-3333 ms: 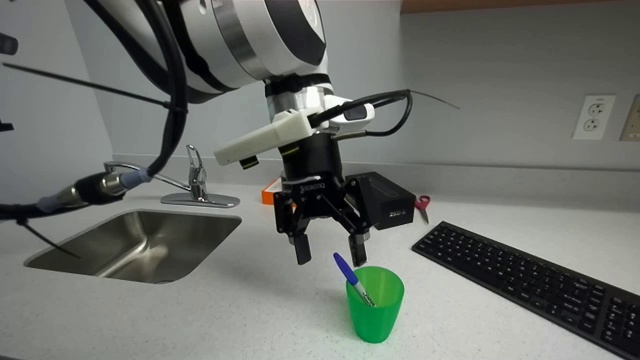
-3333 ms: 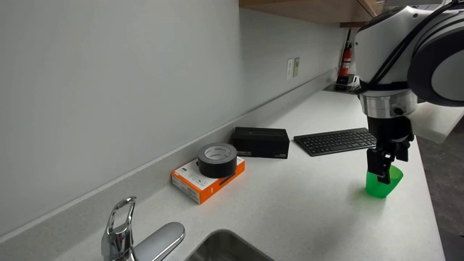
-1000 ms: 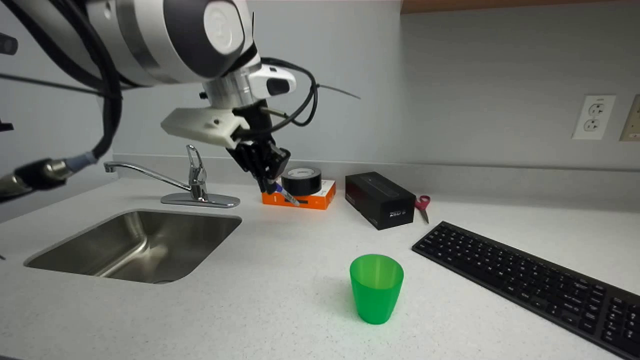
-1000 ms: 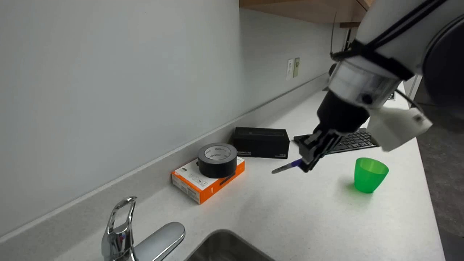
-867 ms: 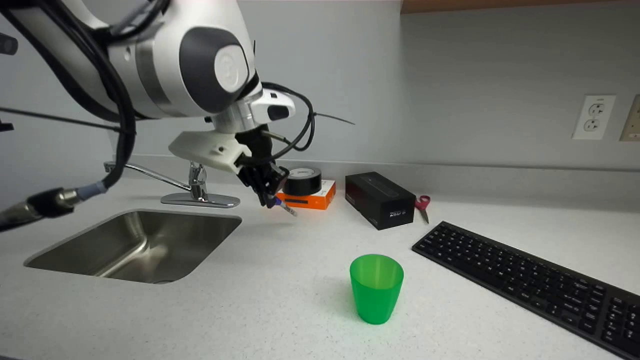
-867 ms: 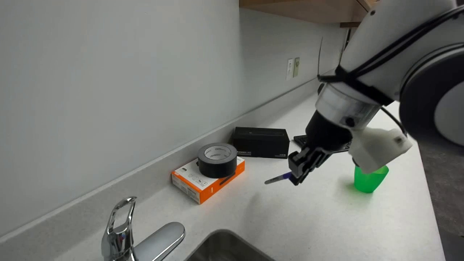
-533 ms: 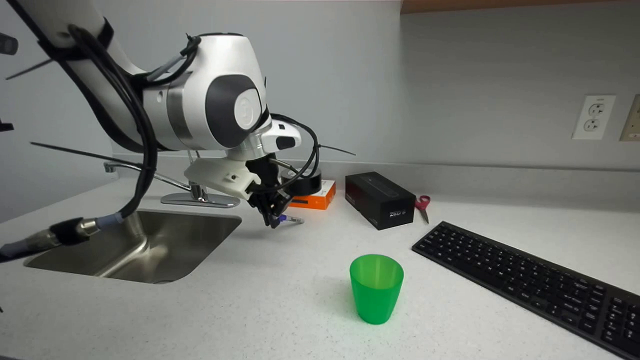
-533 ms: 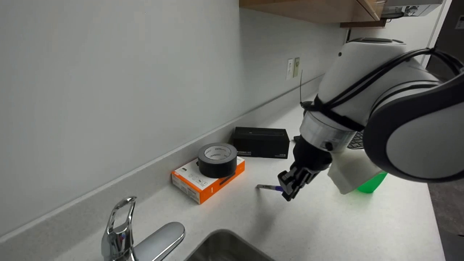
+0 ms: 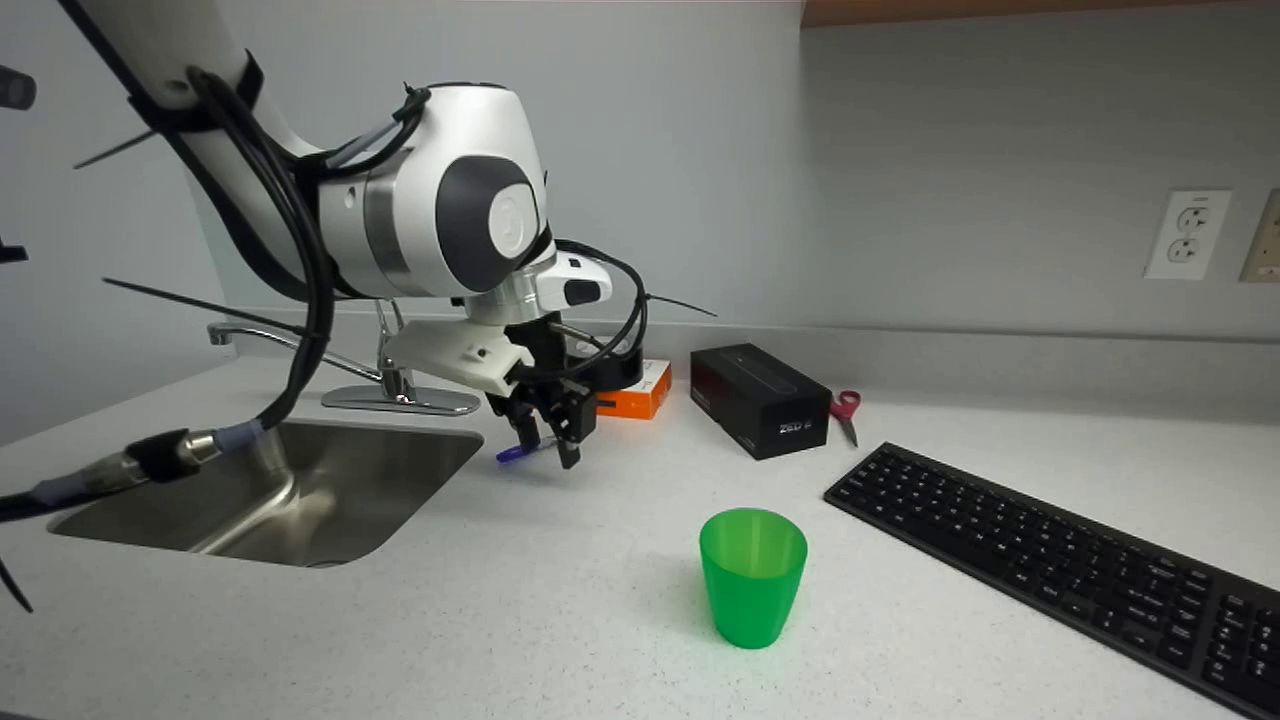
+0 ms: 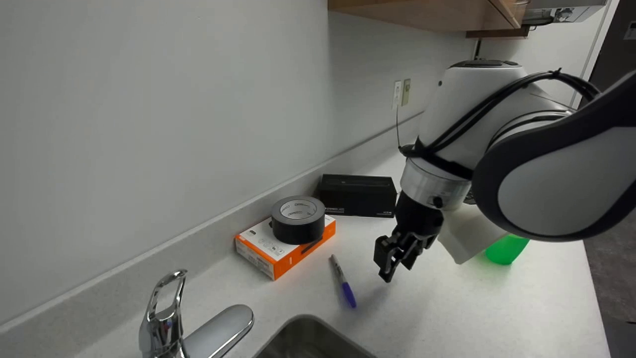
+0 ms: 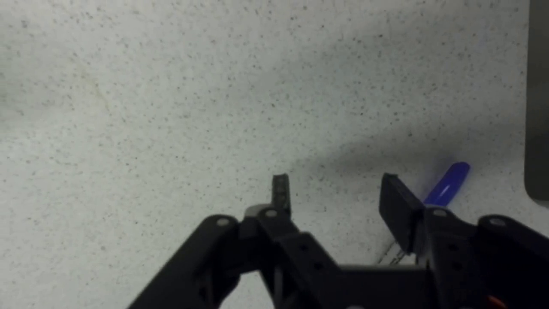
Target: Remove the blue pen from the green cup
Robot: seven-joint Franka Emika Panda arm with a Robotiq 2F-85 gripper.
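Observation:
The blue pen (image 10: 344, 281) lies on the counter near the sink's edge, its blue cap toward the sink. It also shows in an exterior view (image 9: 514, 453), partly behind the fingers, and in the wrist view (image 11: 448, 184), partly covered by the right finger. My gripper (image 10: 397, 271) is open with nothing between its fingers, a little above the counter and beside the pen; its spread fingers show in the wrist view (image 11: 335, 177). The green cup (image 9: 753, 592) stands upright and empty, well away from the gripper. In an exterior view the cup (image 10: 508, 250) is partly hidden by the arm.
A steel sink (image 9: 440, 490) with a faucet (image 9: 396, 370) is close to the pen. A tape roll (image 10: 298, 226) sits on an orange-and-white box (image 10: 258, 246) by the wall. A black box (image 9: 760, 400), red scissors (image 9: 846, 405) and a keyboard (image 9: 1050, 570) are also on the counter.
Earlier the pen stood in the cup, then was held by the gripper in the air. The gripper came down toward the counter by the sink and opened; the pen now lies flat, released.

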